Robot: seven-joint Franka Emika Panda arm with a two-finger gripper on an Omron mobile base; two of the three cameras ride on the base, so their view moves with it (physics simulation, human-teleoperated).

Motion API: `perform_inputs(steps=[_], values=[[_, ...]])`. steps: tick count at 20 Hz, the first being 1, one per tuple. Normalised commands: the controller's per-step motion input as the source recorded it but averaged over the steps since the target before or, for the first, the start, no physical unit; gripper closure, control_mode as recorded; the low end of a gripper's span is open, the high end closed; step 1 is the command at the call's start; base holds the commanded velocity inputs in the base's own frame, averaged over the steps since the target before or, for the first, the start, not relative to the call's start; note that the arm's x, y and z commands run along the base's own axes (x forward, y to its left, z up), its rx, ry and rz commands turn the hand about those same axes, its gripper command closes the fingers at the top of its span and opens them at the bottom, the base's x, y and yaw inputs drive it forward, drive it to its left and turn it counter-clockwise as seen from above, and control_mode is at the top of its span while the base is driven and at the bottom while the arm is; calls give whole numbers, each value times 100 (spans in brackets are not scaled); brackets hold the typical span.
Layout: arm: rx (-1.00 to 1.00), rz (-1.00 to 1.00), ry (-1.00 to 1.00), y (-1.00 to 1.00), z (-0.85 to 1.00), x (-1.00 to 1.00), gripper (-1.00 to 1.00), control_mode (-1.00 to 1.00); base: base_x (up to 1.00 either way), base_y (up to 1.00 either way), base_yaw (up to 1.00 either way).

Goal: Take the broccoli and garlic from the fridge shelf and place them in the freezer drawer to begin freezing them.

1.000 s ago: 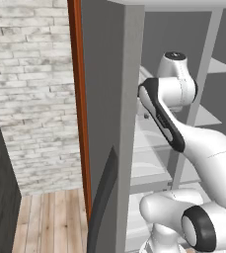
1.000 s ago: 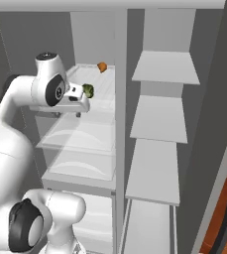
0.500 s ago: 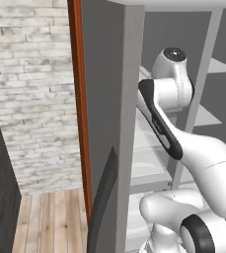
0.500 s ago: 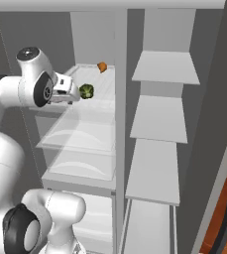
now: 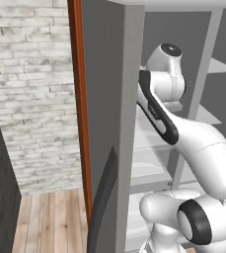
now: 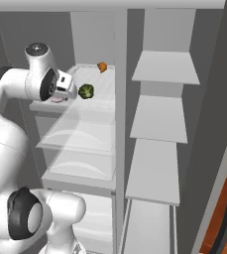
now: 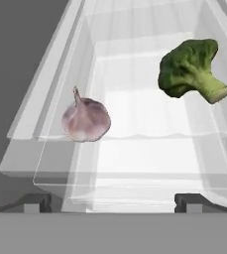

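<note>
1. The small, lumpy, dark green broccoli floret point(image 7: 190, 69) is seen lying on the clear glass fridge shelf point(image 6: 92, 106), its pale stalk pointed toward the lower right of the hand view.
2. The pale pinkish-white garlic bulb point(image 7: 85, 119) is seen on the same shelf, apart from the broccoli floret and to its left in the hand view, with its tip pointing up.
3. The two-finger gripper point(image 7: 110, 202) is held in front of the shelf edge, with both vegetables ahead of it; the jaws are spread wide and nothing is held between them.
4. In the right base view, the broccoli floret point(image 6: 86, 91) is seen just beyond the white arm's wrist.
5. A small orange item point(image 6: 102, 66) is seen farther back on the shelf, well apart from the broccoli floret.
</note>
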Motion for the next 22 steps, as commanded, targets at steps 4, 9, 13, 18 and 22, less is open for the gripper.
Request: perform_inputs(steps=[4,9,13,18,22], values=[[1,0,1,31,-43,54,-100,-100,0,0,0],[0,0,0,28,-28,74,-100,-100,0,0,0],[0,0,0,24,-26,70,-100,-100,0,0,0],[0,0,0,12,-24,57,-100,-100,0,0,0],[0,0,7,0,-71,-18,100,-100,0,0,0]])
